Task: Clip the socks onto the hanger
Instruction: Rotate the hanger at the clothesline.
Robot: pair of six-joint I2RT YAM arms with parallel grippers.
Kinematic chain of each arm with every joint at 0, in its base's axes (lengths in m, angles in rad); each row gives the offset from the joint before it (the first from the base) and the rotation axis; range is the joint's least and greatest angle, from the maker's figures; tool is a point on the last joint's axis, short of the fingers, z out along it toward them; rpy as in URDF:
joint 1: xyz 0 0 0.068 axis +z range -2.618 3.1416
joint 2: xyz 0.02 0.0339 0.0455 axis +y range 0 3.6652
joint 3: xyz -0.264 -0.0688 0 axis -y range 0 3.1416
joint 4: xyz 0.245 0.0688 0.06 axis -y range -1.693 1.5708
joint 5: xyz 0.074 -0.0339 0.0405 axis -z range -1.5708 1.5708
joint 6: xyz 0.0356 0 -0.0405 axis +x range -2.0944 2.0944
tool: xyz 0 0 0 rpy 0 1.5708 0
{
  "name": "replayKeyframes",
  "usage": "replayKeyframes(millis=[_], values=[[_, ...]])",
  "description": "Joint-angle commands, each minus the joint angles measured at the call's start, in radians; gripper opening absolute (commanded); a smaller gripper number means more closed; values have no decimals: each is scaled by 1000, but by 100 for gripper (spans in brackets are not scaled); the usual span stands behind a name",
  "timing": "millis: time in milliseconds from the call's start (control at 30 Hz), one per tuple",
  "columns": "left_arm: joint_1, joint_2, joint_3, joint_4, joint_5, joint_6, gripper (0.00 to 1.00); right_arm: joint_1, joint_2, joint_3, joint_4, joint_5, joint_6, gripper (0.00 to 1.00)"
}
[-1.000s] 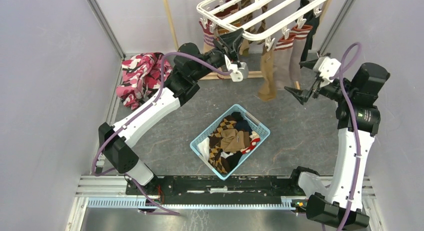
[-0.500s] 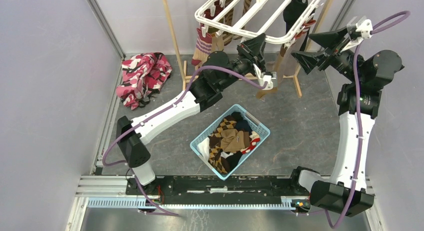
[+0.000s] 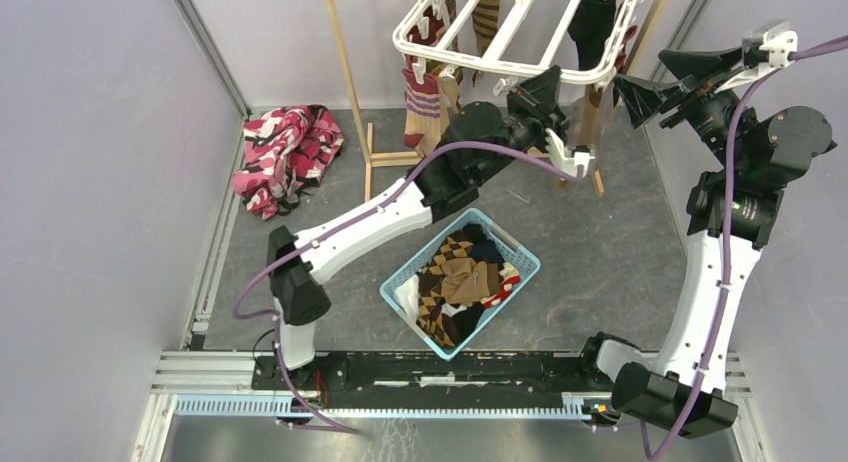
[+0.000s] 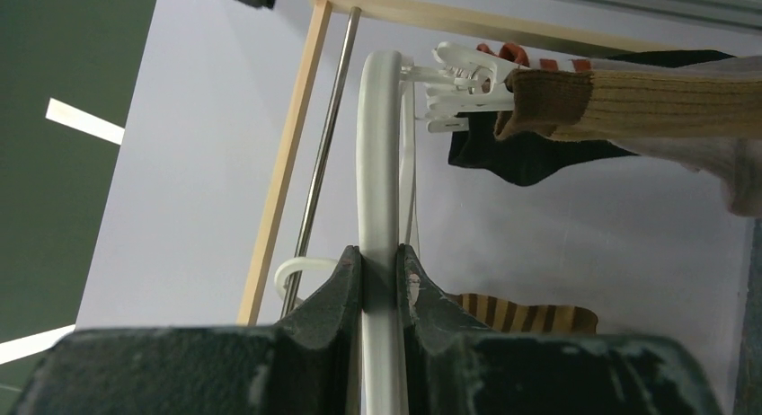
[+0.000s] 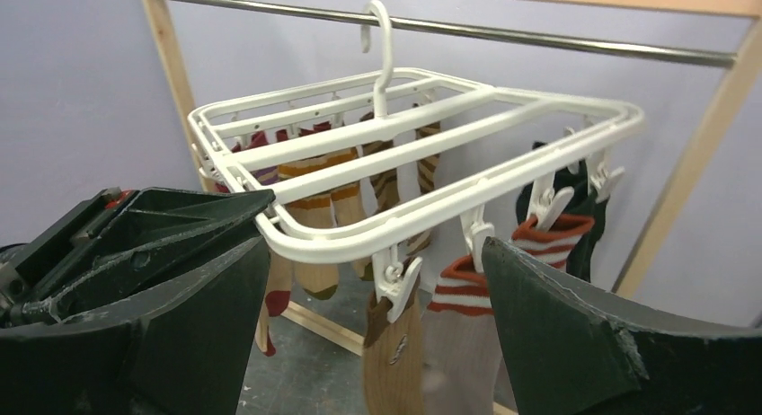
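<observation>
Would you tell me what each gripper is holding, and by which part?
The left gripper clamps the hanger by its outer rim bar; the right gripper is open, holding nothing.

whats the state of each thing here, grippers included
left gripper: shut on a hanger bar
right gripper: open, empty, beside the hanger
hanger: hooked on the stand's metal rod
clipped socks: dangling from the hanger's clips
basket: on the floor, holding loose socks
loose socks: heaped in the basket, not yet clipped
patterned cloth: crumpled on the floor at left
</observation>
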Motion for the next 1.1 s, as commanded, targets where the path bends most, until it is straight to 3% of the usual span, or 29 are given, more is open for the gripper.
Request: replayKeyframes(millis=[0, 267, 467, 667, 833, 933, 1067], values=[[-47, 86, 136, -11, 26, 49, 11, -17, -29, -32, -35, 82, 37, 95], [-59, 156, 207, -5, 34, 25, 27, -93, -64, -111, -3, 35, 62, 97], [-60, 95, 120, 31, 94, -59, 40, -152, -77, -166, 27, -40, 84, 97], [-59, 32, 48, 51, 164, -150, 45, -161, -99, -203, -13, -118, -3, 98], [-61, -63, -71, 90, 232, -268, 50, -161, -119, -242, -131, -182, -176, 98], [-61, -195, -195, 101, 272, -517, 60, -161, -133, -280, -248, -252, -359, 98], [-61, -391, -446, 122, 285, -794, 69, -162, -149, -332, -511, -374, -754, 98]])
